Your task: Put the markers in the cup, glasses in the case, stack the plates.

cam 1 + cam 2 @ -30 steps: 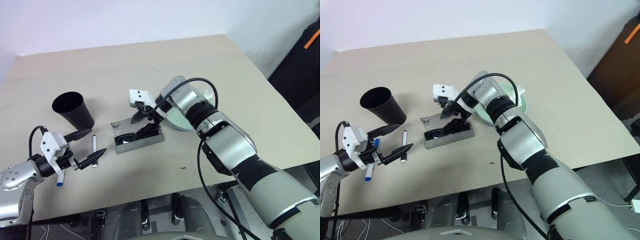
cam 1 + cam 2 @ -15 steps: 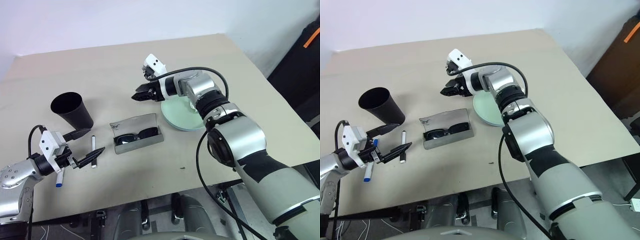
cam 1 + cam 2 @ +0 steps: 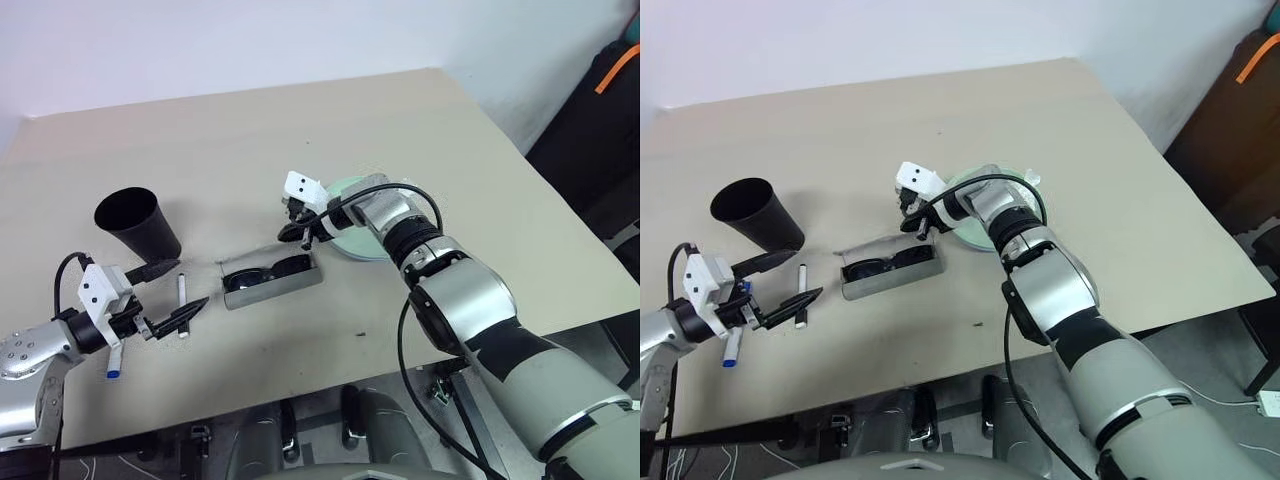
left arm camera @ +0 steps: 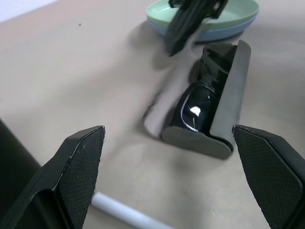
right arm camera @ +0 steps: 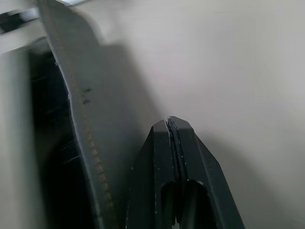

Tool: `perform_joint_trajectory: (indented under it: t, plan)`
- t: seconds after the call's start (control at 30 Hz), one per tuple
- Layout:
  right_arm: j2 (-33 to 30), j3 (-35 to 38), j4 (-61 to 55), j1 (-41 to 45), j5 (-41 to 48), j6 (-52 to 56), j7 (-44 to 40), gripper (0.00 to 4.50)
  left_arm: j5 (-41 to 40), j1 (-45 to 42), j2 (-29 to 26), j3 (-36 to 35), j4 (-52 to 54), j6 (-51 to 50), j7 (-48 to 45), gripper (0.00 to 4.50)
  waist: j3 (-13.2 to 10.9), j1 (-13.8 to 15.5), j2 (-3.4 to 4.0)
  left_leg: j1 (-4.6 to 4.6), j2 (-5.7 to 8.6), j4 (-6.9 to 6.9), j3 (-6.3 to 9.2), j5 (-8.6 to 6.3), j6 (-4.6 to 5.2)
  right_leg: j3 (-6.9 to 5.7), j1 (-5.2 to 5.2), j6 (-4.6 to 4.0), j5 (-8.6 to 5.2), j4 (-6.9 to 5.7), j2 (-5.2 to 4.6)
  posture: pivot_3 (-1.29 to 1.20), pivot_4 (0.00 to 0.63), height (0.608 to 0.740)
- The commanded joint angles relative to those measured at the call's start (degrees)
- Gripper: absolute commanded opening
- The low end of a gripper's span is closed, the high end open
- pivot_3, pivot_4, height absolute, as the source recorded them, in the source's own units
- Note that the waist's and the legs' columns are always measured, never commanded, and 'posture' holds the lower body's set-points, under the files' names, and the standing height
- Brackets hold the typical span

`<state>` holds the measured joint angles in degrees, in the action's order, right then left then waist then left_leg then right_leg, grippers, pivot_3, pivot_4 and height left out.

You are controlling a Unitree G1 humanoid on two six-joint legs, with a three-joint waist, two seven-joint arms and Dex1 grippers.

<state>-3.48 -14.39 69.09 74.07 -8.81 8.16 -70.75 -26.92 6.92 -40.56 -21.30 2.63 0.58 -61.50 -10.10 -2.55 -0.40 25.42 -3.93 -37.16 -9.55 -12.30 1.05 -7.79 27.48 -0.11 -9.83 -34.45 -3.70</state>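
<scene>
The grey case (image 3: 270,285) lies open at mid-table with the glasses (image 4: 193,107) inside, its lid tilted up on the far side. My right gripper (image 3: 288,236) is shut and empty, its tip just behind that lid (image 5: 71,109); I cannot tell whether they touch. The mint green plate rests on the light blue one (image 3: 352,245), right of the case. Left of the case stands the black cup (image 3: 128,222). My left gripper (image 3: 193,282) hangs open over the black-capped marker (image 3: 181,292). A blue-capped marker (image 3: 113,362) lies by my left wrist.
The beige table (image 3: 250,140) stretches far back behind the objects. Its front edge runs close beneath my left arm. A dark object with an orange strap (image 3: 610,100) stands beyond the table's right edge.
My right gripper left the case, rose behind it still open, then came back down to the lid's far side and shut. The lid now leans lower. The left gripper stayed put.
</scene>
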Motion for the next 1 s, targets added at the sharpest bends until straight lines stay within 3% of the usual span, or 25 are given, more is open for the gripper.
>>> perform_joint_trajectory:
  t: [0.03, 0.17, 0.27, 0.5, 0.73, 1.0]
  plan:
    - [-1.0, -1.7, -8.5, -2.8, 0.7, 0.2, -6.3, 0.04, -0.4, 0.7, -0.5, -1.6, 1.7, 1.3, 0.3, 4.50, 0.0, 0.0, -0.01, -0.01, -0.01, -0.01, 0.02, 0.00, 0.00, 0.00, -0.02, 0.00, 0.00, 0.00, -0.01, 0.00, 0.150, 0.740]
    - [-2.1, -3.0, -17.4, -8.6, 1.8, 4.2, -9.9, 0.04, -1.2, 0.4, -0.2, -1.7, 2.4, 1.1, 0.7, 4.50, 0.0, 0.1, -0.03, -0.03, -0.01, 0.00, 0.08, 0.00, -0.01, 0.02, -0.05, -0.01, 0.00, 0.01, -0.05, 0.00, 0.150, 0.740]
    - [-2.1, -4.1, -19.5, -11.7, 1.1, 4.8, -8.3, 0.04, -2.6, 0.0, -0.1, -2.7, 2.8, 0.5, 1.3, 4.50, 0.0, 0.1, -0.03, -0.03, -0.01, 0.02, 0.10, -0.01, -0.01, 0.01, -0.06, -0.03, 0.00, 0.03, -0.05, 0.00, 0.150, 0.740]
    - [-1.7, -1.2, -23.8, -11.8, 5.2, 8.0, -6.9, 0.04, -5.3, 4.2, 0.1, -7.0, 5.8, -2.2, 2.9, 4.50, 0.1, -0.1, -0.01, -0.03, -0.01, 0.12, 0.07, -0.01, -0.02, 0.02, 0.01, -0.11, 0.00, 0.06, -0.04, 0.00, 0.150, 0.740]
    - [-2.7, 1.4, -29.1, -14.1, 11.5, 9.6, -9.1, 0.04, -11.9, 14.0, 1.3, -14.9, 17.6, -13.1, 10.7, 4.50, 0.0, 0.0, -0.01, 0.06, -0.01, 0.16, 0.09, -0.01, -0.02, 0.03, 0.03, -0.10, -0.03, 0.19, -0.06, 0.00, 0.150, 0.740]
    - [-4.7, 7.7, -41.9, -17.2, 23.0, 15.3, -9.4, 0.04, -10.4, 21.7, 4.1, -22.3, 24.1, -20.8, 22.7, 4.50, 0.0, 0.1, 0.02, 0.13, -0.03, 0.27, 0.17, -0.02, -0.02, 0.02, 0.04, -0.10, -0.06, 0.34, 0.00, 0.00, 0.150, 0.740]
